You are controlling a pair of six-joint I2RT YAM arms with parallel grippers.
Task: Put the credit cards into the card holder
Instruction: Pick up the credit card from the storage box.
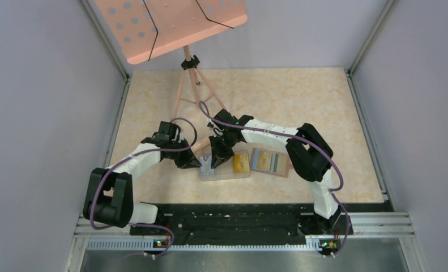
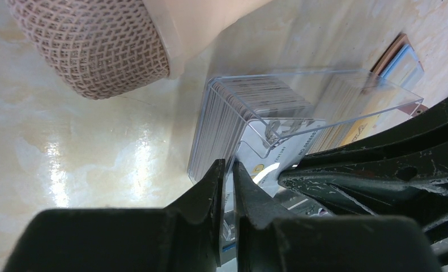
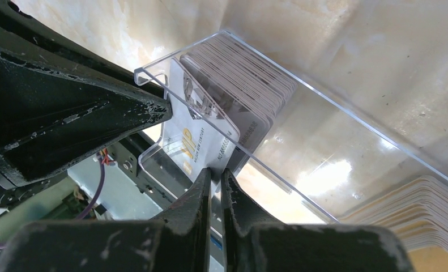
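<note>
Right wrist view: the right gripper (image 3: 216,173), almost closed, pinches the near edge of a white credit card (image 3: 193,136) standing straight ahead against the stack (image 3: 250,85) in the card holder (image 3: 346,113).

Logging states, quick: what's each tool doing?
Left tool: nearly shut around a card, grip unclear.
Right tool: shut on a card.

From above, cannot see all of the clear card holder (image 1: 228,176): partly buried under the right hand (image 1: 213,163). Cannot read print on the credit cards (image 1: 241,163): too small. Brown wallet (image 1: 267,162) cut short beneath the right arm (image 1: 306,153); music stand (image 1: 170,25) clipped at the top edge. At the left wrist, cannot tell whether the hand pinches the white card (image 2: 278,156) or merely flanks it.
</note>
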